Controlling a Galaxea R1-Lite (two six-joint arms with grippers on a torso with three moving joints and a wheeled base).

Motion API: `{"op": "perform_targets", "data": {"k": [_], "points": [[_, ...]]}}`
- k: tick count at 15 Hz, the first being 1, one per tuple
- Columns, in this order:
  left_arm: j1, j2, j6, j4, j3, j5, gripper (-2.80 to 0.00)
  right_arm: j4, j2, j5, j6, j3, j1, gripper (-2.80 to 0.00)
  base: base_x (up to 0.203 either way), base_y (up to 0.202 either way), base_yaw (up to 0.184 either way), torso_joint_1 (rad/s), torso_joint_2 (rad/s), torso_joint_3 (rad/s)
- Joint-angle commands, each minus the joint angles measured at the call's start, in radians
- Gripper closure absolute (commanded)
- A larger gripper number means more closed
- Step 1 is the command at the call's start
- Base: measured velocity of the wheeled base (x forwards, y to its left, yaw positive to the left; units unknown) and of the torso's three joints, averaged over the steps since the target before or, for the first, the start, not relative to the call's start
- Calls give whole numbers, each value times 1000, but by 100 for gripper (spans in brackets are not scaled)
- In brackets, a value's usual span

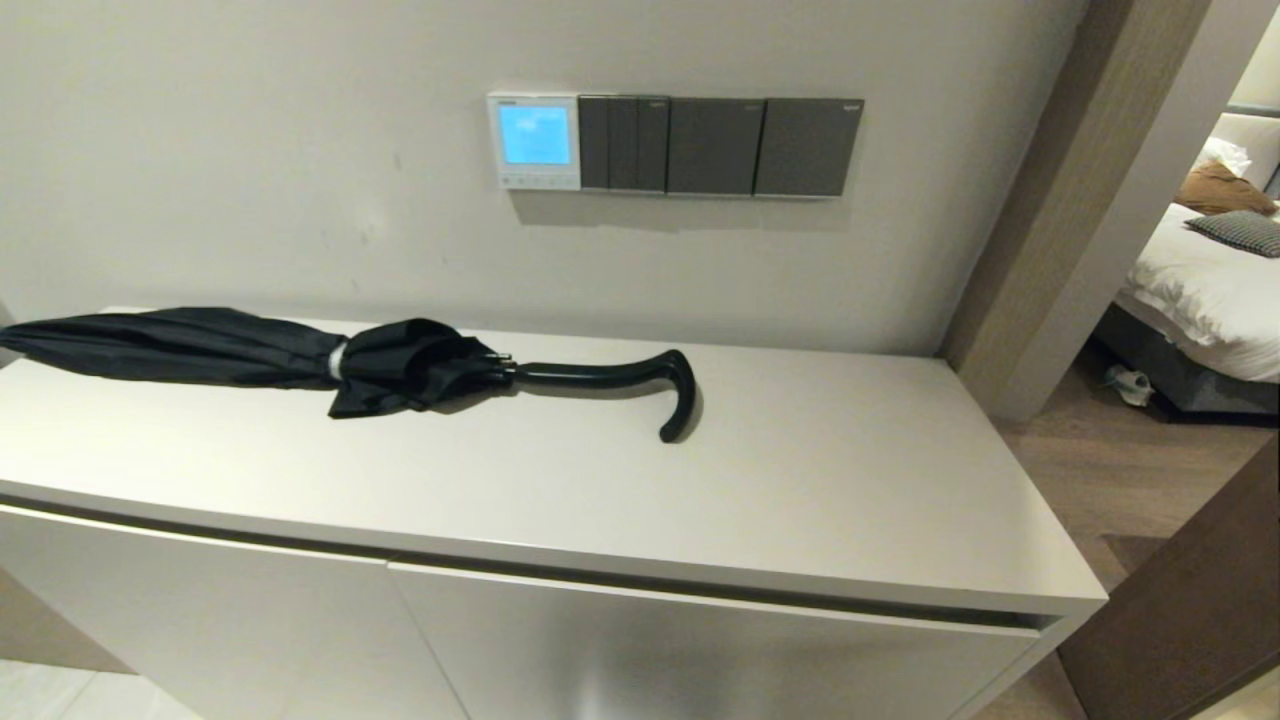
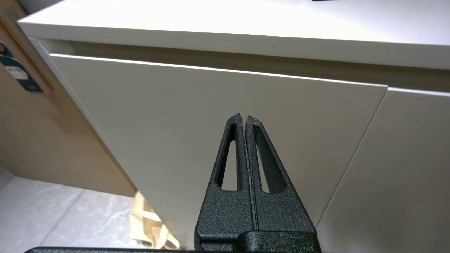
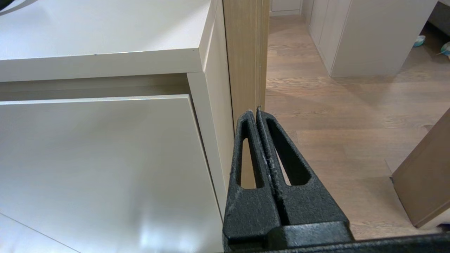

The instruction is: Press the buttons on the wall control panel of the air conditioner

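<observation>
Left hand [image 2: 245, 117], right hand [image 3: 256, 112]: both closed, low.

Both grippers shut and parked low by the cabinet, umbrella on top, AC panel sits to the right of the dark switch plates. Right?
Not quite: the head view shows the AC panel at the left end of the row, left of the dark switch plates. The rest holds: left gripper and right gripper are shut, low by the cabinet, with the umbrella on top.

wall below control panel [image 1: 533, 141] open | umbrella [image 1: 300, 360] lies across cabinet top [image 1: 800, 480], left side
</observation>
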Motion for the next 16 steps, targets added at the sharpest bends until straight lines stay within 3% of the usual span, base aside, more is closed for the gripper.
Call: {"op": "perform_targets", "data": {"k": [1,4,8,10,12,16], "points": [[-3,-11,31,6,-2,3,0,-2,0,0,-7,0,0,0,0,0,0,0,0,0],[-4,-14,63,25,-7,3,0,-5,0,0,-12,0,0,0,0,0,0,0,0,0],[-4,-14,33,113,-31,12,0,-5,0,2,-10,0,0,0,0,0,0,0,0,0],[-5,-38,17,124,-29,-48,0,-5,0,0,-10,0,0,0,0,0,0,0,0,0],[-8,-71,40,170,5,-199,0,-5,0,2,-10,0,0,0,0,0,0,0,0,0],[-10,-146,32,182,7,-199,0,-2,0,0,-9,0,0,0,0,0,0,0,0,0]]}}
